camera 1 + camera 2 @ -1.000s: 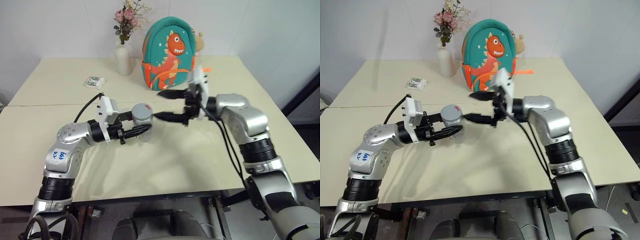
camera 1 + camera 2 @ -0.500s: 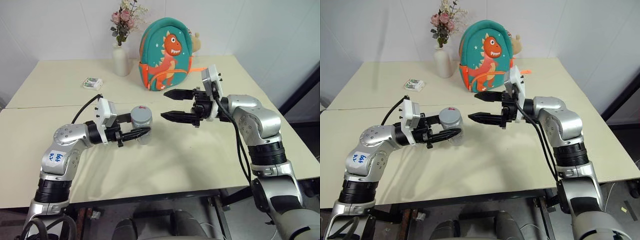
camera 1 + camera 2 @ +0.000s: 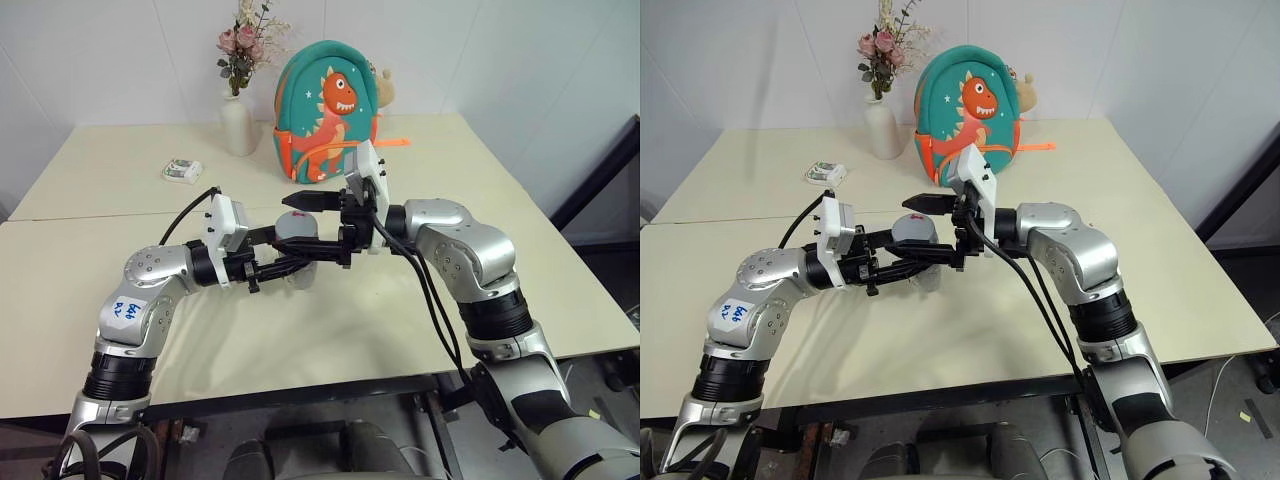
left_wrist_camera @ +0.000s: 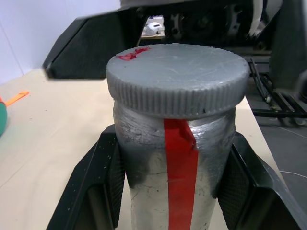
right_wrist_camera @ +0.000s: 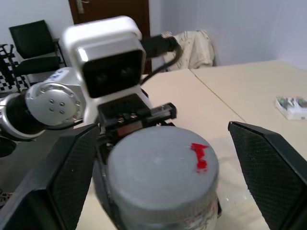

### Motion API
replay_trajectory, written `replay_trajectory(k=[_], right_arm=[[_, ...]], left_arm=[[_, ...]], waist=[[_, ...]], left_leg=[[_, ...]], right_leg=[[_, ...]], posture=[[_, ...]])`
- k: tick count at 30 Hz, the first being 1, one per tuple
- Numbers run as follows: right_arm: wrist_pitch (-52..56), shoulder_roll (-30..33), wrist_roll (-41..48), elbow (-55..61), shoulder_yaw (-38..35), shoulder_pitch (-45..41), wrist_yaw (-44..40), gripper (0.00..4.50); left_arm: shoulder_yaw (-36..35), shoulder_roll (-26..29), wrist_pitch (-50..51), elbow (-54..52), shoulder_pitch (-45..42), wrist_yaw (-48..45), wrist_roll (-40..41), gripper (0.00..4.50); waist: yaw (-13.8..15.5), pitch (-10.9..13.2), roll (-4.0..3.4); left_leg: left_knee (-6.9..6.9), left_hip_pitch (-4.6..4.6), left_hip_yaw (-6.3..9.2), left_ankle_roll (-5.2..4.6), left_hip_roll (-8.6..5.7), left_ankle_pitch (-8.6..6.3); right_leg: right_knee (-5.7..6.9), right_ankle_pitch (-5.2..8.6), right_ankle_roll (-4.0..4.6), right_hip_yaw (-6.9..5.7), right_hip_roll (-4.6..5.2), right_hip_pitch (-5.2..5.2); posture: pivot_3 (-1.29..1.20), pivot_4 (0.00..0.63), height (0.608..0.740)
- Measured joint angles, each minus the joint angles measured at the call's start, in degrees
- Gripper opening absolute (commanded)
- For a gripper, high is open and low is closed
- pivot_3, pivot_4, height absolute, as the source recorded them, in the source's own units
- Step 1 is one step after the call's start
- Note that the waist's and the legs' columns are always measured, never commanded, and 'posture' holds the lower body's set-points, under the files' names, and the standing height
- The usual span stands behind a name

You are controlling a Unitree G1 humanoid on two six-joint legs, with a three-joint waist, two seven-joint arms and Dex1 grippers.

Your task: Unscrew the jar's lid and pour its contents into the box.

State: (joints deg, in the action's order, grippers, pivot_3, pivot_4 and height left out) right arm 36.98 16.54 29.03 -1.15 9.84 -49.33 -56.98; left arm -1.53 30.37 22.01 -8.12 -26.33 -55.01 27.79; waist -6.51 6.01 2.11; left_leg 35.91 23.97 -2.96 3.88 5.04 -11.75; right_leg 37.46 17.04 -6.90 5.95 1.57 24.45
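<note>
The right gripper [image 3: 308, 226], spread wide, has swung in to straddle the lid [image 4: 175, 79] of the jar [image 4: 175, 172] clamped by the left gripper [image 3: 290, 262], ready for unscrewing.

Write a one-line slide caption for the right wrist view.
Open right gripper straddles the grey lid of the jar gripped by the left gripper.

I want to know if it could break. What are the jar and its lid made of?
The jar looks like clear plastic or glass; its wall is see-through and cloudy, so I can't tell which. The lid looks like dull grey plastic, with fine ridges round its edge and light scratches on top.
</note>
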Motion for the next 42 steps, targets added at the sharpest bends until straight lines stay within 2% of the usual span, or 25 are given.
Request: replay_trajectory(k=[4,5,6,7,8,13,16,26,42], right_arm=[[-0.75,-0.17,-0.87,-1.34,0.08,-0.82,-0.07,4.48],[-0.79,-0.16,-0.92,-1.47,0.08,-0.91,-0.21,4.48],[-0.84,-0.11,-0.92,-1.53,0.08,-1.05,-0.31,4.48],[-1.04,0.12,-0.91,-1.45,0.02,-1.65,-0.42,4.48],[-1.03,0.26,-0.92,-1.55,0.03,-1.57,-0.63,4.48],[-1.04,1.98,-0.74,-1.84,-0.09,-1.12,-2.15,4.48],[-1.05,2.88,-0.6,-1.84,-0.19,-1.12,-2.83,4.48],[-1.13,4.28,-0.46,-1.88,-0.9,-0.9,-4.43,4.48],[-2.08,5.75,-0.59,-4.64,-1.51,0.25,-6.02,4.48]], left_arm=[[-0.01,0.0,0.03,0.0,0.0,0.4,0.0,2.18],[-0.01,0.0,0.03,0.0,0.0,0.42,0.0,2.18],[-0.03,0.03,0.02,-0.04,-0.09,0.44,0.0,2.18],[-0.26,0.06,-0.06,-0.13,-0.54,0.42,0.01,2.18],[-0.14,0.03,-0.03,-0.01,-0.37,0.42,0.0,2.18],[0.03,0.03,0.04,0.34,-0.01,0.43,-0.05,2.18],[0.02,0.07,0.04,0.35,-0.01,0.43,-0.05,2.18],[-0.16,0.63,0.03,0.65,0.0,0.41,-0.06,2.18],[-0.72,1.56,0.08,0.54,0.09,0.01,-0.04,2.18]], waist=[[0.01,0.0,0.0],[0.03,0.0,0.0],[0.09,0.36,0.08],[0.11,1.81,0.18],[0.13,2.33,0.25],[0.21,2.64,0.2],[0.34,2.67,0.15],[0.41,3.06,-0.1],[0.45,3.43,-0.12]], left_leg=[[-0.01,0.01,0.0,-0.01,0.0,0.0],[-0.01,0.01,0.0,-0.01,0.0,-0.01],[-0.01,0.02,0.0,-0.01,0.0,-0.03],[0.05,-0.57,-0.03,-0.07,0.01,-0.1],[-0.12,-0.63,0.01,-0.16,-0.03,-0.05],[-0.29,-0.67,-0.02,-0.26,-0.07,-0.14],[-0.41,-0.7,0.02,-0.26,-0.07,-0.24],[-0.76,-0.71,0.01,-0.22,-0.07,-0.34],[-0.84,-0.69,-0.01,-0.2,-0.07,-0.36]], right_leg=[[0.0,0.0,0.0,0.0,0.0,0.0],[0.0,0.0,0.0,0.01,0.0,0.0],[-0.02,0.02,0.03,0.01,0.0,0.03],[-0.04,0.24,0.42,0.08,0.01,-0.47],[-0.29,0.43,1.09,0.2,-0.01,-0.53],[-0.42,0.44,0.9,0.37,-0.04,-0.58],[-0.37,0.12,0.13,0.37,-0.09,-0.57],[-0.55,0.23,0.09,0.37,-0.1,-0.5],[-0.63,0.27,0.15,0.39,-0.1,-0.46]], posture=[[0.0,0.0,0.74],[0.0,0.15,0.74],[0.0,0.15,0.74],[0.0,0.15,0.74],[0.0,0.15,0.74],[0.0,0.15,0.74],[0.0,0.15,0.74],[0.0,0.15,0.74],[0.0,0.15,0.74]])
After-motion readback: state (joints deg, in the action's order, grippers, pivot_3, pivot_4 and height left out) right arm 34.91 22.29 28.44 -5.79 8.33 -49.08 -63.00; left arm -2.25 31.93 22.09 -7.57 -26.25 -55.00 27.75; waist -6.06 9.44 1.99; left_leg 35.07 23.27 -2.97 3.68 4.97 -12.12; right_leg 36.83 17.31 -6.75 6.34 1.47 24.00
